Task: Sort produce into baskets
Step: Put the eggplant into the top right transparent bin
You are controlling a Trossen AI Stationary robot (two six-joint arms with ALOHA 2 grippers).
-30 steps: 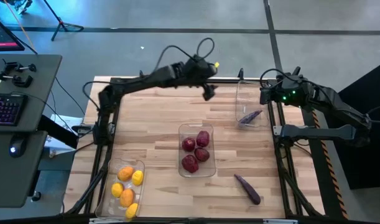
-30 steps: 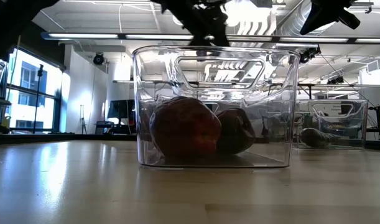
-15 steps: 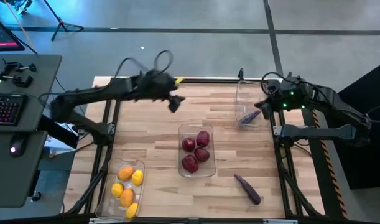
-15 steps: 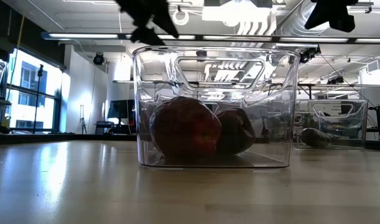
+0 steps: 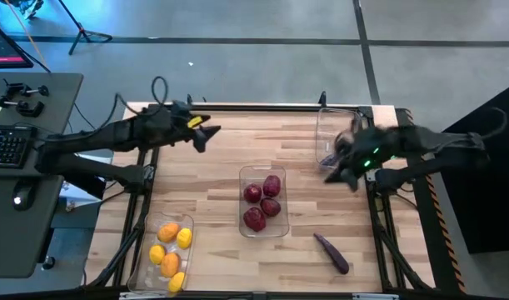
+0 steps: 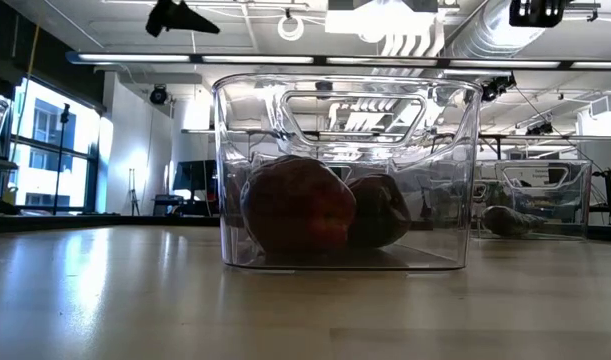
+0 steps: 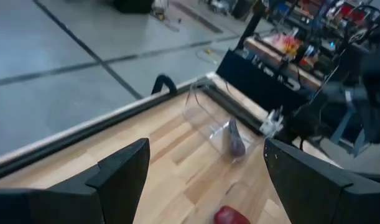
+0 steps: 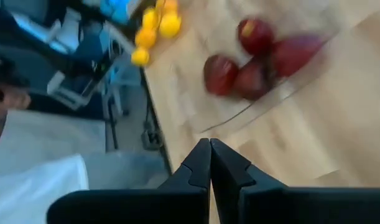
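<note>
Produce sits sorted on a pale wooden table [image 5: 204, 179]: dark red round fruits [image 5: 261, 202] fill the middle clear bin [image 5: 263, 229], yellow and orange fruits [image 5: 170, 247] the left bin [image 5: 139, 260], while one slim purple eggplant [image 5: 331, 252] lies loose. Left gripper [image 5: 200, 138] hangs open; right gripper [image 5: 337, 173], fingers pressed together, hovers empty beside the far bin [image 5: 322, 125].

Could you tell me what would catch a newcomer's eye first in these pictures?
Probably the clear bin of dark red fruits at the table's middle, which fills the low view, then the bright yellow and orange fruits in the bin at the near left corner. One purple eggplant lies loose on the wood near the right, while the open left gripper and shut right gripper hang above the table.
</note>
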